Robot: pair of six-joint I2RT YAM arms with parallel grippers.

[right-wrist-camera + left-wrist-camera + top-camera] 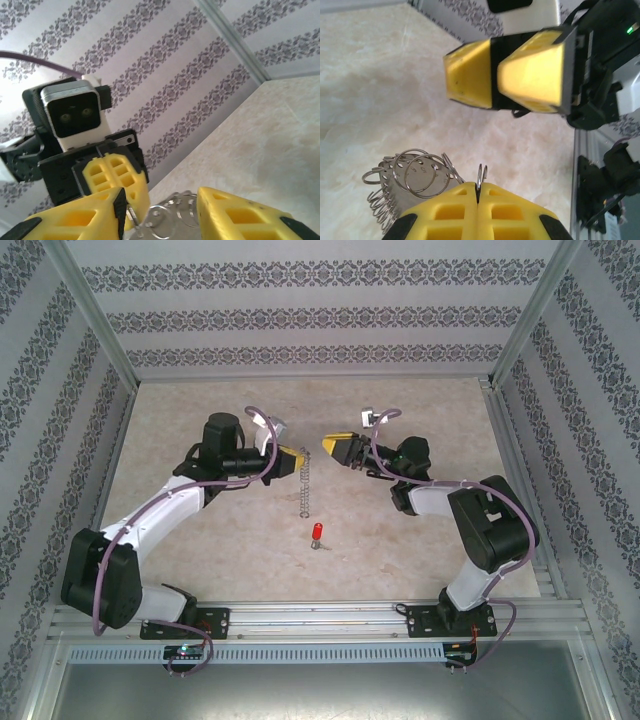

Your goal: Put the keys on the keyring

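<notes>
The keyring (306, 492), a grey strip edged with small silver rings, hangs from my left gripper (296, 460) down toward the table. In the left wrist view that gripper (478, 187) is shut on one thin ring (481, 174), and the rest of the keyring (405, 175) trails off to the left. My right gripper (331, 447) faces it from a short distance, open and holding nothing. In the right wrist view the keyring (175, 215) shows between the right gripper's (160, 202) spread fingers, untouched. The red-headed key (316, 533) lies on the table below both grippers.
Patterned walls (320, 320) close in the tabletop at the back and both sides. A metal rail (320, 620) with the arm bases runs along the near edge. The marbled table (200, 550) lies bare around the key.
</notes>
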